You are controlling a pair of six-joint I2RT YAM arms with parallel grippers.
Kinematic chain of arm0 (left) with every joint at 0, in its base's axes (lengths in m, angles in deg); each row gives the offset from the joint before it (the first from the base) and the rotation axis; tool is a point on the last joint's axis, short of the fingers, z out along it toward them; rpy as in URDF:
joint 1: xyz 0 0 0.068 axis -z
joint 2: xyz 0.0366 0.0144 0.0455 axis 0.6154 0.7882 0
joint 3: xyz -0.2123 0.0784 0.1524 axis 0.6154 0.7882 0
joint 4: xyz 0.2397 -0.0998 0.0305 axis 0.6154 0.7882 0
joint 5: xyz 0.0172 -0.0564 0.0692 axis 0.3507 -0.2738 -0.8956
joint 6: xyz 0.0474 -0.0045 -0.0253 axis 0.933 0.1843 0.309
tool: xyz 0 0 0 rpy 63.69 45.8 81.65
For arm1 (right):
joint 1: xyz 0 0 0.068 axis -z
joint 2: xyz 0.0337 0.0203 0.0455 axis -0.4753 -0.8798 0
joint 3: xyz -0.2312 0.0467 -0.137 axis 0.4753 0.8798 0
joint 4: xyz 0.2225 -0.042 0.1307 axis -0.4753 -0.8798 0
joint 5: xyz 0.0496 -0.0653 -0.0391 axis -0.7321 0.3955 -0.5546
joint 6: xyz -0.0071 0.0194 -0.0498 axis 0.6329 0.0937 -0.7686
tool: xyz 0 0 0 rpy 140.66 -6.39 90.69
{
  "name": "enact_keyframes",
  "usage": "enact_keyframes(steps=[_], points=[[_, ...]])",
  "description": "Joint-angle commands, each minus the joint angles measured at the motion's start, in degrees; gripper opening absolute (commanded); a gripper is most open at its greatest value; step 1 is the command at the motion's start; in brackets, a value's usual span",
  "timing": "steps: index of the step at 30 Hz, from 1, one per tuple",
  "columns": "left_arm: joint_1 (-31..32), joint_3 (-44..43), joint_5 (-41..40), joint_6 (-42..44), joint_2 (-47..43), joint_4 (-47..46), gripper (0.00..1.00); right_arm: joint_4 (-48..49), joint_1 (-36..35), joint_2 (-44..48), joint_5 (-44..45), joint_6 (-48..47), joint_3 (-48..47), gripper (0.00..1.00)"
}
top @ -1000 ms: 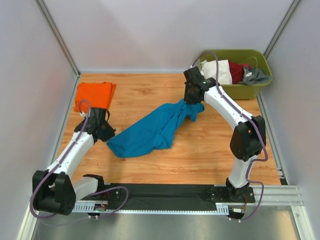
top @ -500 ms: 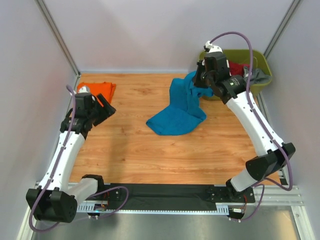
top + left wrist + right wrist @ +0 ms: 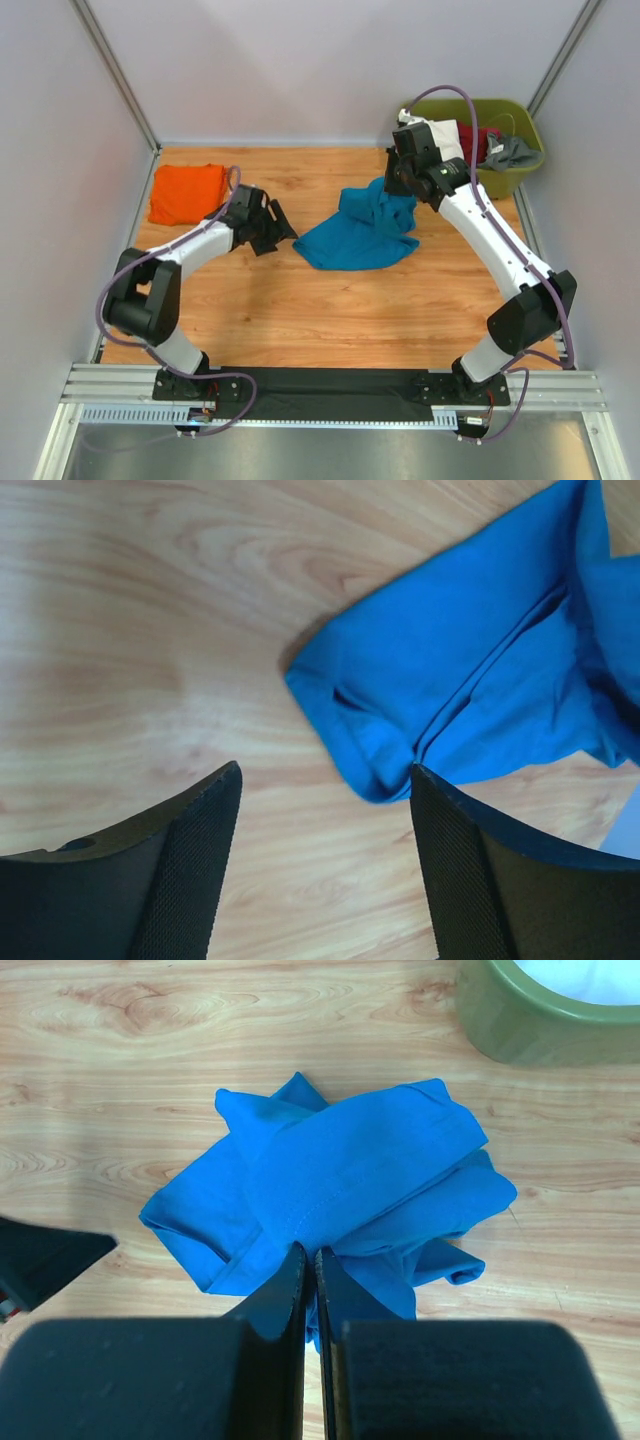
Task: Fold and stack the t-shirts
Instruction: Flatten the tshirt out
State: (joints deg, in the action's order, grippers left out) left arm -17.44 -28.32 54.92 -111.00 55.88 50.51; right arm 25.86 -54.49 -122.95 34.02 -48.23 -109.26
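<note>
- Teal t-shirt (image 3: 358,240) is crumpled on the table (image 3: 330,300), a bunch of it pinched in the clenched right gripper (image 3: 310,1255); the orange t-shirt (image 3: 187,192) lies folded at the far left.
- Left gripper (image 3: 325,780) is held wide apart, empty, near the cloth's corner.
- Cloth is judged light and limp; corners or hems are best taken.
- No writing can be read.

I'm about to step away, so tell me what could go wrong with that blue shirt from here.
The blue shirt lies bunched in overlapping folds, so the open left gripper may pinch several layers at its corner. The right gripper is shut on only a small pinch of cloth, which might slip.
</note>
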Motion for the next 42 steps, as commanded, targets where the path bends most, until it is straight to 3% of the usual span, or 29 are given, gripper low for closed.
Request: enact_keyframes(steps=[1, 6, 10, 16, 24, 27, 36, 37, 38, 42], points=[[1.7, -5.54, -1.96, -3.08, 6.57, -3.13, 0.74, 1.84, 0.09, 0.8, 1.26, 1.4, 0.43, 0.0], [3.81, -8.63, -1.26, -5.81, 11.96, -4.18, 0.73, 2.02, 0.36, 0.89, 1.96, 0.61, 0.78, 0.0], [6.88, -14.34, -4.68, -6.42, 15.12, 0.64, 0.72, 1.93, 1.06, 1.24, 1.96, 0.0, 0.95, 0.0], [7.77, -16.28, -8.46, -10.64, 18.81, 2.4, 0.61, 2.02, 2.38, 1.41, 1.09, -0.36, 1.22, 0.0], [8.82, -20.5, -8.82, -10.13, 22.16, 8.64, 0.69, 2.46, 3.87, 1.94, 0.21, -0.53, 1.04, 0.0], [9.7, -22.35, -12.5, -9.77, 22.16, 12.87, 0.7, 2.37, 4.31, 1.59, 0.03, -0.71, 1.04, 0.0], [10.05, -26.66, -17.87, -9.24, 26.9, 18.41, 0.26, 2.29, 5.72, 0.98, -0.76, -1.32, -0.45, 0.0], [10.05, -27.18, -18.31, -8.81, 27.34, 18.58, 0.11, 2.11, 5.89, 0.89, -0.76, -1.41, -0.62, 0.0], [9.96, -27.79, -18.75, -8.19, 27.52, 18.84, 0.02, 1.93, 6.24, 0.89, -0.85, -1.5, -0.89, 0.0], [8.91, -30.7, -20.42, -3.8, 22.81, 20.08, 0.0, -0.17, 7.47, 0.8, -1.29, -1.94, -4.04, 0.0]])
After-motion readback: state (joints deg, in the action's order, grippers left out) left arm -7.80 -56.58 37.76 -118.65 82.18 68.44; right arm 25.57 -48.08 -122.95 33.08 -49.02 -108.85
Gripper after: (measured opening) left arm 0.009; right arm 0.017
